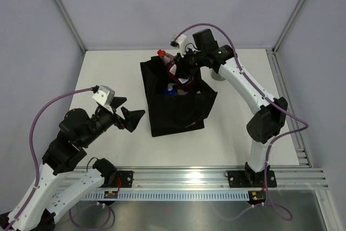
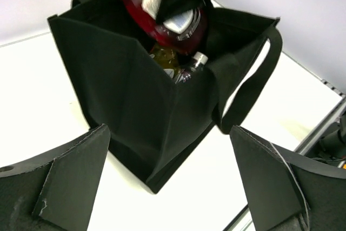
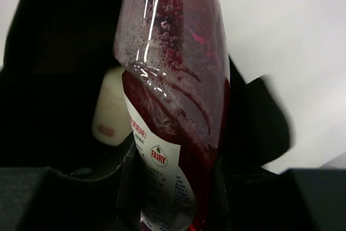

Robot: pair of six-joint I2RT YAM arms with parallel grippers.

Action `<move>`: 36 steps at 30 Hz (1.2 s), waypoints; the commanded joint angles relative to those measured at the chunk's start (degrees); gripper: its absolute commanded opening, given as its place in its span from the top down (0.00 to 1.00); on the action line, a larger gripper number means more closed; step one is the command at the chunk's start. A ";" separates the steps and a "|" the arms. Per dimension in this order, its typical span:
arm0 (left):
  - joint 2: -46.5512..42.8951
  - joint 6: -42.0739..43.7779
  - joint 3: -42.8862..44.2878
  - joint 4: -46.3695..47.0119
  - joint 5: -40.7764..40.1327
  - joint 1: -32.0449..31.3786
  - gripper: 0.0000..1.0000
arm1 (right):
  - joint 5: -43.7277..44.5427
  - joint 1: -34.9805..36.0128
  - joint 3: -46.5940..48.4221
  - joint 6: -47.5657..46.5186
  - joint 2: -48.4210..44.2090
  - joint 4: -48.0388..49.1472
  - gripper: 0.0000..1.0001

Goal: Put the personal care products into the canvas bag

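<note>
Right tool (image 1: 182,63) pinches glossy red bottle (image 3: 178,106) (frothy) over fabric bag (image 1: 175,116); left tool (image 1: 127,111) spread.

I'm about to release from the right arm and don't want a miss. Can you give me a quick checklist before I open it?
1. Grip: right gripper shut on dark red bottle: ok.
2. Bottle fully over the canvas bag opening: cannot tell; its cap shows past the far rim from above.
3. Bag upright, mouth open: ok.
4. Space below, among bottles inside: cannot tell.
5. Bystander arm: left gripper open, apart from the bag: ok.
</note>
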 commanded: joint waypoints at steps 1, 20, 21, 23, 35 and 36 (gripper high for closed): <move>-0.27 1.98 1.83 -0.59 -2.25 0.15 0.01 | 2.81 2.30 -4.79 -4.75 -10.00 4.77 1.00; -4.67 0.75 -2.38 1.08 -1.46 0.15 0.01 | -0.17 7.22 -17.11 -18.11 -14.93 -4.37 0.40; -4.84 0.67 -2.38 0.91 -1.55 0.15 0.01 | -0.35 7.23 -16.67 -18.37 -15.19 -4.63 0.30; -4.84 0.58 -2.38 0.82 -1.46 0.15 0.01 | 1.13 7.23 -14.57 -18.37 -15.72 -4.63 0.01; -4.75 0.49 -1.77 1.26 -1.81 0.15 0.01 | -5.41 -8.47 6.26 4.98 -14.86 1.44 0.00; -4.67 0.49 -1.68 1.43 -1.81 0.15 0.01 | -9.01 -14.77 6.01 7.79 -14.49 2.30 0.01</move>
